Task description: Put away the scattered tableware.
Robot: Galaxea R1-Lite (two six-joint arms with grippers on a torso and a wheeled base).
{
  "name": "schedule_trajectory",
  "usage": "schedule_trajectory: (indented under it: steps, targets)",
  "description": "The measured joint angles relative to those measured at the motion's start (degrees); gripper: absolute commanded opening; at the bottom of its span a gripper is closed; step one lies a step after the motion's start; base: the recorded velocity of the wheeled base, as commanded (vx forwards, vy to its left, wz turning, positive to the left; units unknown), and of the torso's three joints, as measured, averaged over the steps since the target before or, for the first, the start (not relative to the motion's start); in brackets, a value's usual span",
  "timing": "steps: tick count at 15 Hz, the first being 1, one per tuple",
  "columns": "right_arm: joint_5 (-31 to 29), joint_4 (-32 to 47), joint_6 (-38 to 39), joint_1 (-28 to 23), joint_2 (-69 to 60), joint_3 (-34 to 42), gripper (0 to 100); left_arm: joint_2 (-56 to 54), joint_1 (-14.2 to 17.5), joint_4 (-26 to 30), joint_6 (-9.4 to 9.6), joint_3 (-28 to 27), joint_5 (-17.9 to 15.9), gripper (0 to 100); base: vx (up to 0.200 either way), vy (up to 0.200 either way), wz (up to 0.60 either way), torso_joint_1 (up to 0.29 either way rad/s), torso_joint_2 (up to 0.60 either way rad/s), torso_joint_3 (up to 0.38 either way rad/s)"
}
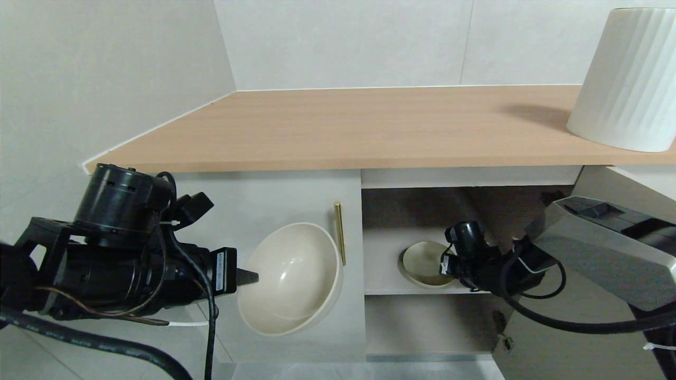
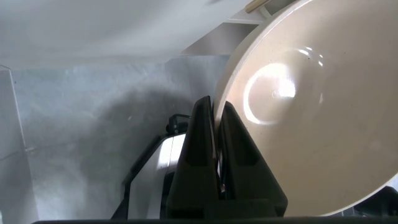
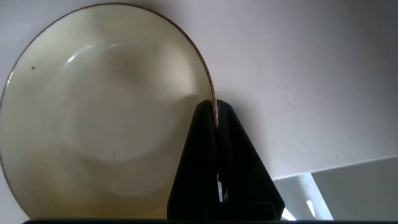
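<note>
Two dishes in play, one per arm. Head view: the left end effector (image 1: 252,276) pinches the rim of a cream bowl (image 1: 290,277). The bowl is tipped up on edge with its hollow facing the camera. It hangs in the air in front of the closed cabinet door (image 1: 264,200) below the wooden worktop (image 1: 343,126), overlapping the door's brass handle (image 1: 339,235) at its upper edge. The right end effector (image 1: 442,264) sits inside the open compartment beside that door, clamped on the rim of a small plate (image 1: 422,263), pale yellow-green. The plate lies low over the middle shelf (image 1: 380,266), near its front edge; I cannot tell whether it touches the shelf. On the worktop, far right, a white ribbed vessel (image 1: 628,79) stands upright, wider at the base. Left wrist view: the two dark fingers (image 2: 200,143) are pressed nearly together with the bowl's thin rim between them. The bowl's glossy inside (image 2: 311,112) shows a bright reflection, and grey floor lies beyond. Right wrist view: same grip, with the fingers (image 3: 200,149) closed on the plate's rim at its near edge. The plate's shallow face (image 3: 106,112) is turned to the camera, with the white shelf surface (image 3: 311,74) behind it.
</note>
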Motion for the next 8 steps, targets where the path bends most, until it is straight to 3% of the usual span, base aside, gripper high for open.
schedule_trajectory:
  steps: [8]
  targets:
    - [-0.04,1.49,-0.13,-0.38,1.33,-3.83,0,0.44,0.01,-0.01,-0.02,0.00,-0.02,0,0.000,0.000,0.00,0.000,0.00,0.000]
